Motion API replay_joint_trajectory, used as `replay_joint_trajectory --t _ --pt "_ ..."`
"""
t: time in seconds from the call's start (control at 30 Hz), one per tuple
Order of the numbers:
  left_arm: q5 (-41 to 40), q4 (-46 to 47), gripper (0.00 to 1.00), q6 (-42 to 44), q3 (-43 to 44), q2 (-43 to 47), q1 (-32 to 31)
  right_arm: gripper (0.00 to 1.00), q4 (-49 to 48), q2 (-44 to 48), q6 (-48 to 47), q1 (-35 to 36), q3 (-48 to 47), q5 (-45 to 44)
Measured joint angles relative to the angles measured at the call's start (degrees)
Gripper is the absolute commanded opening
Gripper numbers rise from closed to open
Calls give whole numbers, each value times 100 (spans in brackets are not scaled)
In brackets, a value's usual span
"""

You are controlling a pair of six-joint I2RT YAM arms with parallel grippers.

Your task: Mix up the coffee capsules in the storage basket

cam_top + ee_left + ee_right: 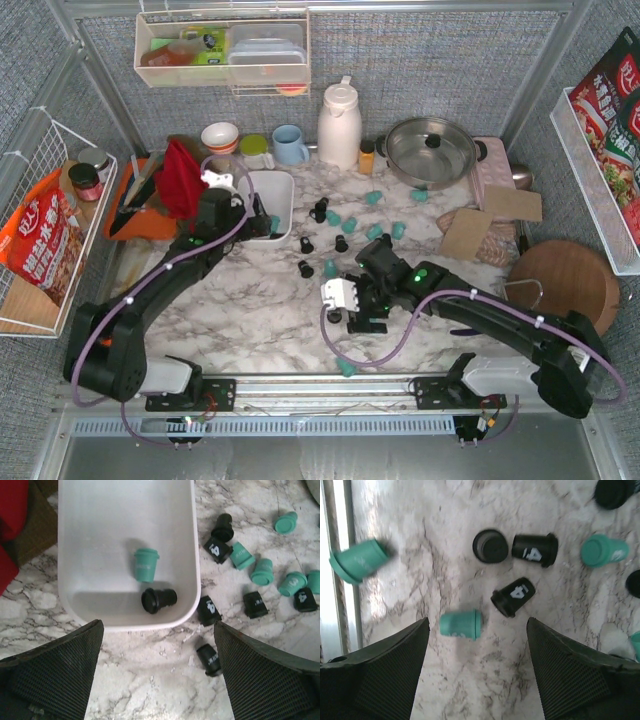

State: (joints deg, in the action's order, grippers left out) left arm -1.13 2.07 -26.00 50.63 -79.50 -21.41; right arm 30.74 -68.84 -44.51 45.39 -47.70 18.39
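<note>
Left gripper (157,680) is seen spread wide, nothing held, black cross-hatched pads (55,675) showing. Just ahead of them the storage basket (195,555) is found, smooth white, round-cornered. In it a black capsule (159,600) is laid crosswise and a teal capsule (146,565) lengthwise, rim pointed away. Right gripper (477,680) is spread too, empty. A teal pod (461,624) is laid finger-to-finger on the marble table (445,555).

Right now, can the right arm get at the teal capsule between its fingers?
Probably yes: the right gripper stands open over the teal capsule, which lies on its side on bare marble, clear of the nearest black capsule.
</note>
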Motion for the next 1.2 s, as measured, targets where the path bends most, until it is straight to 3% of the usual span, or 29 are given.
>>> replay_joint_trajectory --t 0.2,0.63,1.0,1.2 --pt "83 101 99 9 -485 555 -20 83 509 -326 -577 55 46 -662" --pt "109 317 99 31 -815 1005 -24 81 20 -1241 -610 225 350 -1182" --pt "109 413 99 28 -841 1001 -24 44 -181 -1401 -525 267 444 -1152" --pt "111 428 99 26 -861 999 -24 37 -186 -1154 -529 267 466 -1158"
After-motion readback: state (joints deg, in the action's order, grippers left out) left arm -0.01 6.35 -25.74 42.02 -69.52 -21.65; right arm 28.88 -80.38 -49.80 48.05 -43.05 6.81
